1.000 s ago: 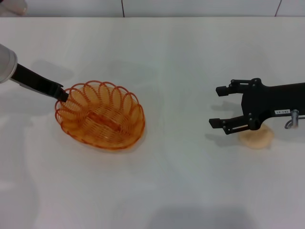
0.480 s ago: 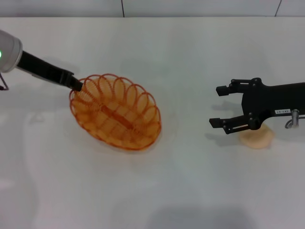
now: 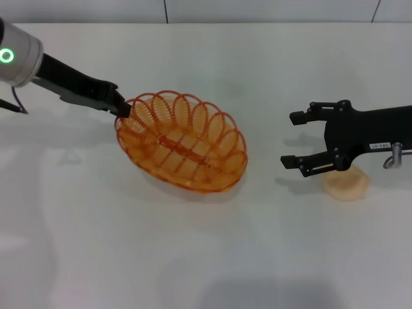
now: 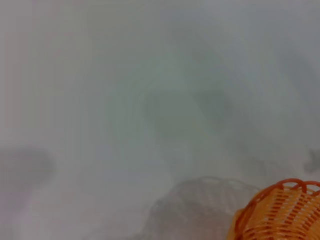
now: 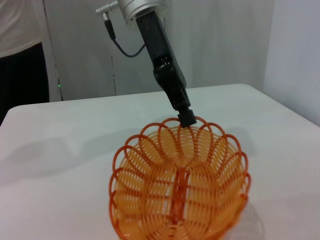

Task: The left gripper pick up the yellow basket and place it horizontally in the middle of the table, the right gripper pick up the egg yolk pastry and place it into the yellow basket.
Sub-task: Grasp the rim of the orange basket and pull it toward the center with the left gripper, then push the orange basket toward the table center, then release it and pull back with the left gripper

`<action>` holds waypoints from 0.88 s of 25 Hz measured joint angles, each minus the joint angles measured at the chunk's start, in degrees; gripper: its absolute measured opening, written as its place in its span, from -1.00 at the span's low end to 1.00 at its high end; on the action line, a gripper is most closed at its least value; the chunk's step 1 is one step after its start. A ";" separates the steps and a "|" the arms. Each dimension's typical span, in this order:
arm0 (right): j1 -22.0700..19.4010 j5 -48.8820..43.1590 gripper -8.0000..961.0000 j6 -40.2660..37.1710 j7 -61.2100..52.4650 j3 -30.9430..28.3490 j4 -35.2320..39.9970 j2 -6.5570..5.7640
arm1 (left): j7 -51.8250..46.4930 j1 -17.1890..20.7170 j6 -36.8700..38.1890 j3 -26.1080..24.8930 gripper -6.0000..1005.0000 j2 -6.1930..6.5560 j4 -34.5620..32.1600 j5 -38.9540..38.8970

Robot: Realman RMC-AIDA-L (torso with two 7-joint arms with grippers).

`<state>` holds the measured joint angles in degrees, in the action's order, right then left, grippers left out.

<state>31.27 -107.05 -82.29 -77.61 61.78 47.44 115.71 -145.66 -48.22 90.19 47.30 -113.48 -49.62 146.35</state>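
Observation:
The yellow basket point(image 3: 182, 140), an oval orange woven basket, hangs tilted just above the white table point(image 3: 206, 257), left of centre. My left gripper point(image 3: 122, 108) is shut on its rim at the far left end. The basket also shows in the right wrist view point(image 5: 180, 190) with the left gripper point(image 5: 186, 118) pinching its far rim, and a corner of it shows in the left wrist view point(image 4: 280, 212). My right gripper point(image 3: 295, 140) is open and empty at the right. The egg yolk pastry point(image 3: 346, 184) lies on the table beside and partly under the right arm.
The table's far edge meets a tiled wall point(image 3: 206, 9) at the back. A person in dark trousers point(image 5: 22, 70) stands beyond the table in the right wrist view.
My left gripper has carried the basket to the right and slightly away from me, toward the table's middle. The right gripper and the pastry have stayed in place.

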 joint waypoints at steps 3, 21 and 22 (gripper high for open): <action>0.32 0.00 0.84 0.02 0.25 0.24 0.02 -0.03 | -4.53 -0.47 -0.01 0.06 -0.89 -0.21 0.35 0.33; 1.34 0.01 0.84 -0.34 2.07 2.04 0.72 -0.02 | -19.14 -1.62 -4.63 -0.21 -0.88 -3.03 9.62 -2.36; 1.34 0.01 0.84 -0.34 2.07 2.04 0.72 -0.02 | -19.38 -1.61 -4.82 -0.17 -0.88 -3.14 9.73 -2.37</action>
<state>32.62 -107.03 -82.63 -75.54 63.82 48.17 115.68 -165.04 -49.84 85.37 47.13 -116.62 -39.89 143.99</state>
